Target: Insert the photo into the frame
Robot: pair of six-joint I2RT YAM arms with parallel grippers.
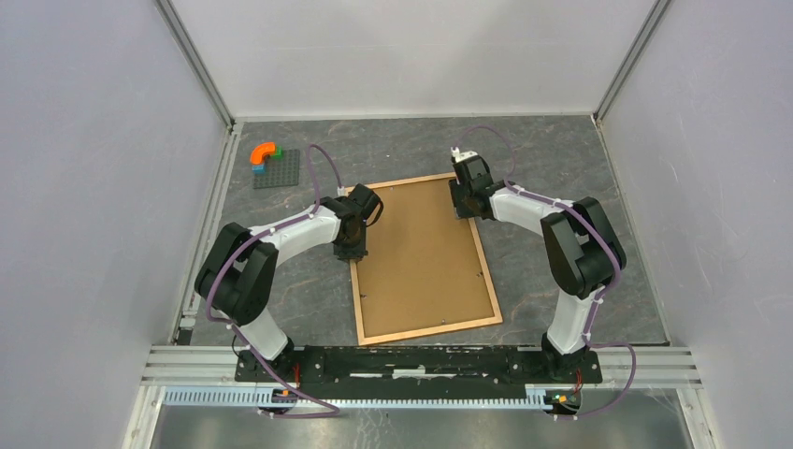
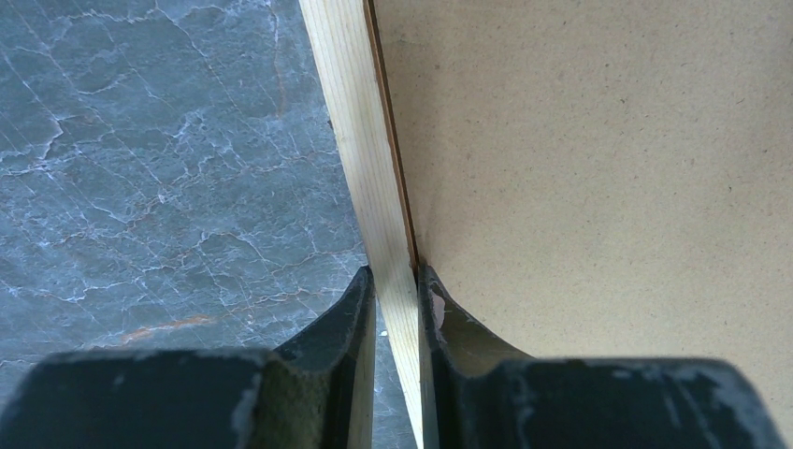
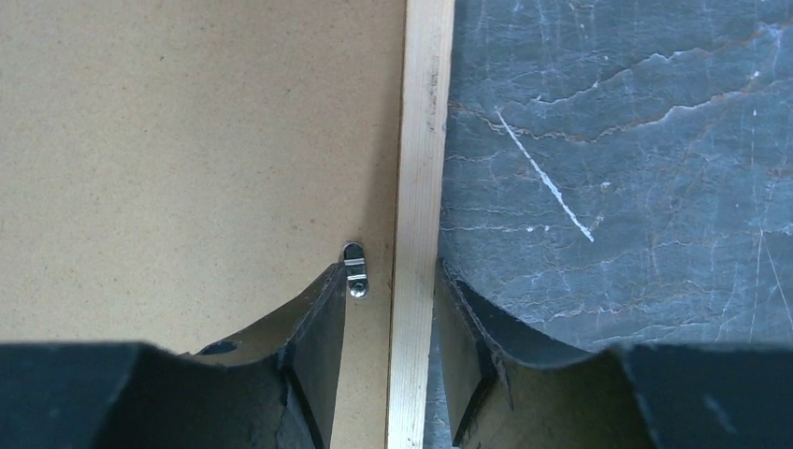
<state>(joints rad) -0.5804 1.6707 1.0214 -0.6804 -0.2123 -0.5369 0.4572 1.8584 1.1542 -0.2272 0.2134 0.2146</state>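
The frame (image 1: 425, 325), light wood with a narrow rail, lies face down on the dark marbled table with a brown backing board (image 1: 421, 253) inside it. My left gripper (image 1: 353, 245) is shut on the frame's left rail (image 2: 360, 140), one finger on each side (image 2: 395, 273). My right gripper (image 1: 465, 208) straddles the right rail (image 3: 421, 140) near the far corner. It is open (image 3: 389, 269), with a gap between only the inner finger and the wood. Its inner finger rests over the backing board (image 3: 187, 140) beside a small metal turn clip (image 3: 354, 269). The photo is out of view.
A grey studded baseplate (image 1: 281, 173) with an orange, blue and green brick cluster (image 1: 264, 154) sits at the back left. White enclosure walls close in both sides and the back. An aluminium rail (image 1: 187, 360) carries the arm bases at the near edge.
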